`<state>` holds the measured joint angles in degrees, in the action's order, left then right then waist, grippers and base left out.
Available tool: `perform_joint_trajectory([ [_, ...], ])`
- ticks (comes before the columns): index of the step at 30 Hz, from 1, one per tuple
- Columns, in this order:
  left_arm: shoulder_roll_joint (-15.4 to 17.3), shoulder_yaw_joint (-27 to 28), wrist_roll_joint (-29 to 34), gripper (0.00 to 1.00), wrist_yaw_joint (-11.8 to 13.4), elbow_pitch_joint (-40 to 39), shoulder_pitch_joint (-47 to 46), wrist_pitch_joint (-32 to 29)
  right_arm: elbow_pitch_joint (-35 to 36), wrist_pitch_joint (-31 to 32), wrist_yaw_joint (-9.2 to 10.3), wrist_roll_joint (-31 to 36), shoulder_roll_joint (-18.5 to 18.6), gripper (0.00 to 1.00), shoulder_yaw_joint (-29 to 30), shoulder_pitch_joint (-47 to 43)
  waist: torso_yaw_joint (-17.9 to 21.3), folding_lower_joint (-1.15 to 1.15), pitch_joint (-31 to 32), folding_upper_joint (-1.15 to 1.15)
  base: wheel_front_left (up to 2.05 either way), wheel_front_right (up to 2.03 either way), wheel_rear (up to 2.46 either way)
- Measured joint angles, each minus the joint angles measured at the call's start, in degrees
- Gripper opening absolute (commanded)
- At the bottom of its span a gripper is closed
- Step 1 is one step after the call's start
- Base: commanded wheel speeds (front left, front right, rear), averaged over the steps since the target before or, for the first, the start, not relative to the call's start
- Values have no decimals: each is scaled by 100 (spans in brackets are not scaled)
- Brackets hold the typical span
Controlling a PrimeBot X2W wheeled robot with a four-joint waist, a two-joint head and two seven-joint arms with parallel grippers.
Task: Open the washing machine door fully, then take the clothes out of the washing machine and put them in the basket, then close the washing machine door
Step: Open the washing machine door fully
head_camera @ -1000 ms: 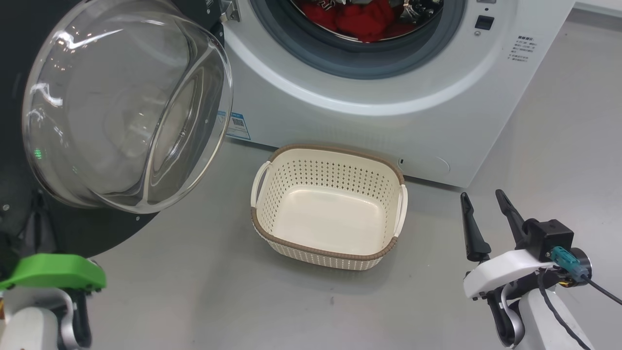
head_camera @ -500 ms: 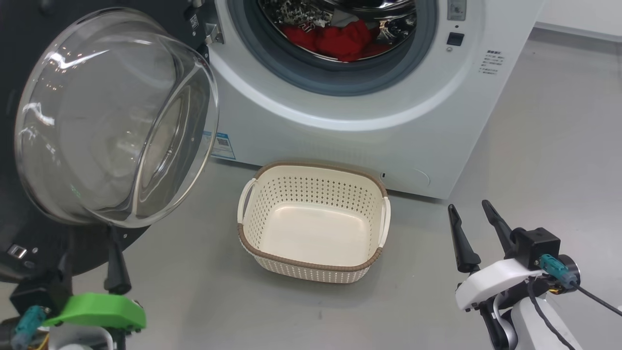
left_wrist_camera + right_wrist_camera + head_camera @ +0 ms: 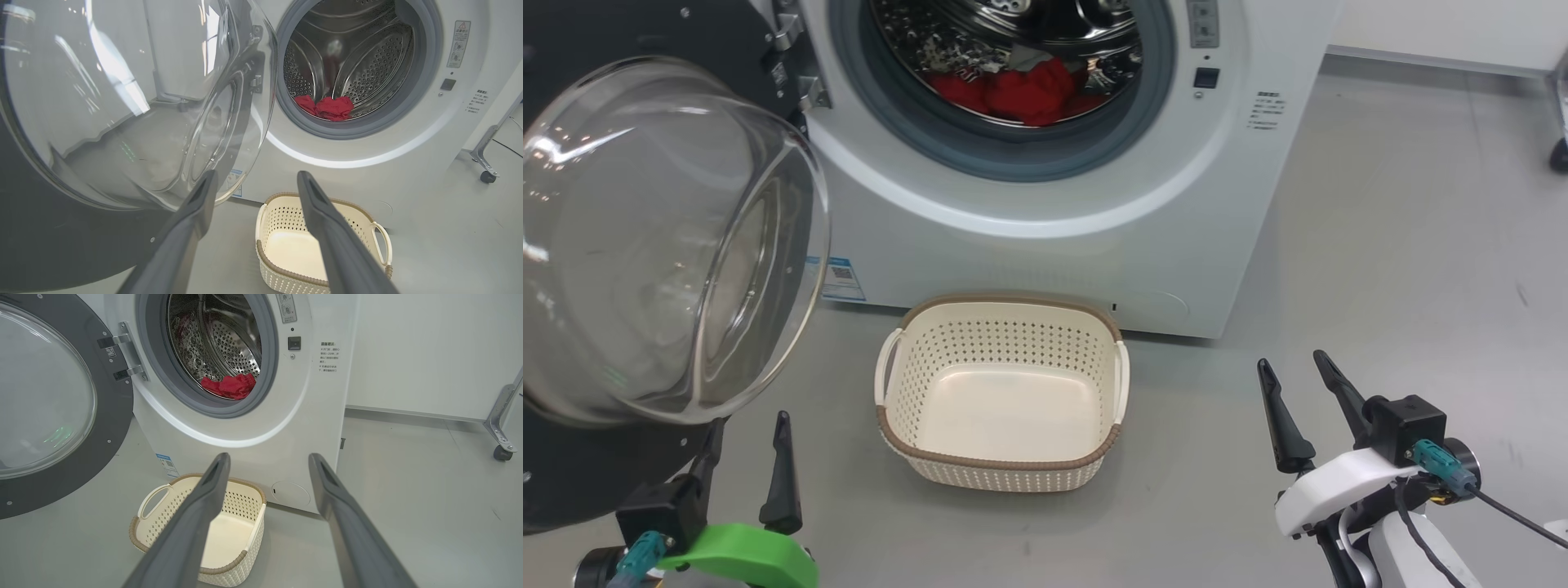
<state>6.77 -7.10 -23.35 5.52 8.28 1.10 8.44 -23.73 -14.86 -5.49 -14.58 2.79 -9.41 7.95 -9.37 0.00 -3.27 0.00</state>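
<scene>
Standing wide open: door (image 3: 645, 245), left of washer (image 3: 1029, 245). Left gripper (image 3: 750, 420) sits off the door, low beside its rim, jaws just parted, now apart and empty. Right gripper (image 3: 1290, 359) idle, jaws apart, empty. Clothes (image 3: 1013, 86) lie red in the drum (image 3: 980, 33). Basket (image 3: 1001, 464) sits empty on floor (image 3: 1380, 245) before washer. Opening looks done; reaching in comes next.
</scene>
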Motion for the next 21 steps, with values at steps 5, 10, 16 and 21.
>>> perform_joint_trajectory([
  [5, 68, -57, 92, 100, -25, -121, 49, -88, 33, 0, 8, -53, 1, 100, -43, -28, 253, 0, 39, 0, 0, 0, 0],
  [10, 73, -104, 118, 100, -29, -193, 87, -160, 77, 0, 13, -73, 1, 100, -76, -47, 459, 0, 64, 0, 0, 0, 0],
  [16, 92, -164, 131, 100, -27, -288, 107, -287, 136, 0, 68, -152, 0, 100, -88, -119, 749, 0, 91, 0, 0, 0, 0],
  [21, 113, -171, 137, 100, -27, -344, 130, -364, 181, 0, 113, -203, 0, 100, -107, -147, 948, 0, 100, 0, 0, 0, 0],
])
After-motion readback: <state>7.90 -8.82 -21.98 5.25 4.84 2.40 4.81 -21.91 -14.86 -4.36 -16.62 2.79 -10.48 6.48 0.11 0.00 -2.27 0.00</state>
